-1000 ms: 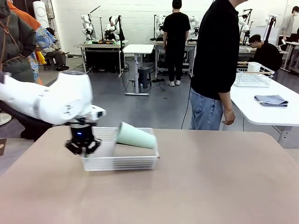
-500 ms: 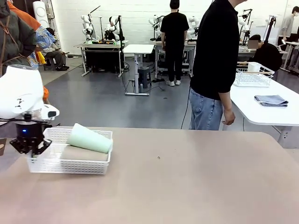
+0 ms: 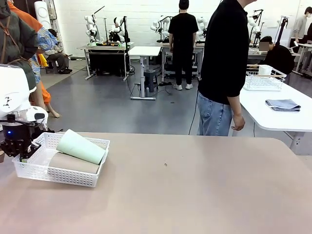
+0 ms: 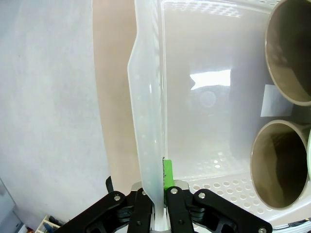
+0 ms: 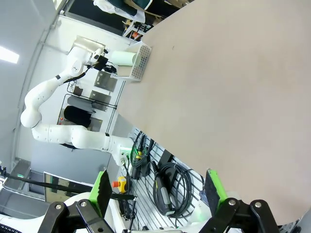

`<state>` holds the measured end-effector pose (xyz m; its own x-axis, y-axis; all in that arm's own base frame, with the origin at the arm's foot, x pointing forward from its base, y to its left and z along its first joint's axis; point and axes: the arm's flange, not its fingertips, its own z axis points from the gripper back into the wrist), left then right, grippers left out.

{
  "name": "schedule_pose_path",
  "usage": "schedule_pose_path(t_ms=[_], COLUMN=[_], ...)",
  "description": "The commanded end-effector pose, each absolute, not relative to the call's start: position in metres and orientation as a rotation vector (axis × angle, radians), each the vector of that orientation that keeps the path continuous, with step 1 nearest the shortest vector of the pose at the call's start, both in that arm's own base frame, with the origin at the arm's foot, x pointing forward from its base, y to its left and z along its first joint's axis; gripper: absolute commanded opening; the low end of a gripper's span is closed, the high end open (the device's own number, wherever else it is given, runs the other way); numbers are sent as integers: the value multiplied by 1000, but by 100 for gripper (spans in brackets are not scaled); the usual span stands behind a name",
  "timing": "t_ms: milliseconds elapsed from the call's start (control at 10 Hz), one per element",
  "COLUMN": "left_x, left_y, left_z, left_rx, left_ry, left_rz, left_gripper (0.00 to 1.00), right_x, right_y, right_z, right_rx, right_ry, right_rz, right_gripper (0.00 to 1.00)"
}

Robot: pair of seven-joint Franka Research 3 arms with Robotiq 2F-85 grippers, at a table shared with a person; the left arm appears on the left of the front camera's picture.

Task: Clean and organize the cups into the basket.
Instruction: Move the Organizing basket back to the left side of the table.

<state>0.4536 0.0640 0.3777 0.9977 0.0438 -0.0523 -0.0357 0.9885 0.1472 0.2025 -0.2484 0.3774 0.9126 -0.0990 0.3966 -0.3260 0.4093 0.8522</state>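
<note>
Now that the left gripper (image 3: 20, 155), clamped on the end wall of the basket (image 3: 73, 176), has dragged it from mid-table to the frame's lower left, the cups (image 3: 80, 147) lie inside; tidying looks nearly finished. The right gripper (image 5: 156, 190) hangs wide open, empty.

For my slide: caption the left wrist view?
Left hand shut on basket rim, two tan cups inside.

**A robotics lab, seen from my station**

I work in a robotics lab. Past my tan tabletop (image 3: 195, 185) stretches a grey floor (image 3: 112, 107) with rows of work tables (image 3: 144, 51), several carrying white robot arms (image 3: 91, 24) like mine. People stand or sit at those stations (image 3: 183, 29). White walls (image 3: 141, 14) and coiled cables under my own mount (image 5: 167, 187) complete it.
</note>
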Motion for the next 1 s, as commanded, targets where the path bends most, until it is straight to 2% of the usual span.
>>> schedule_pose_path(t_ms=[0, 400, 900], left_x=[451, 451, 451], left_y=[57, 57, 96], left_z=[377, 377, 362], left_rx=[166, 166, 171], left_ry=[60, 60, 44], left_rz=[60, 60, 62], left_gripper=[4, 4, 4], right_x=[207, 207, 207], right_y=[-251, -251, -251], right_z=[378, 378, 378], right_rx=[1145, 1145, 1145], right_ry=[-423, -423, -423], right_rz=[142, 142, 142], right_gripper=[100, 100, 100])
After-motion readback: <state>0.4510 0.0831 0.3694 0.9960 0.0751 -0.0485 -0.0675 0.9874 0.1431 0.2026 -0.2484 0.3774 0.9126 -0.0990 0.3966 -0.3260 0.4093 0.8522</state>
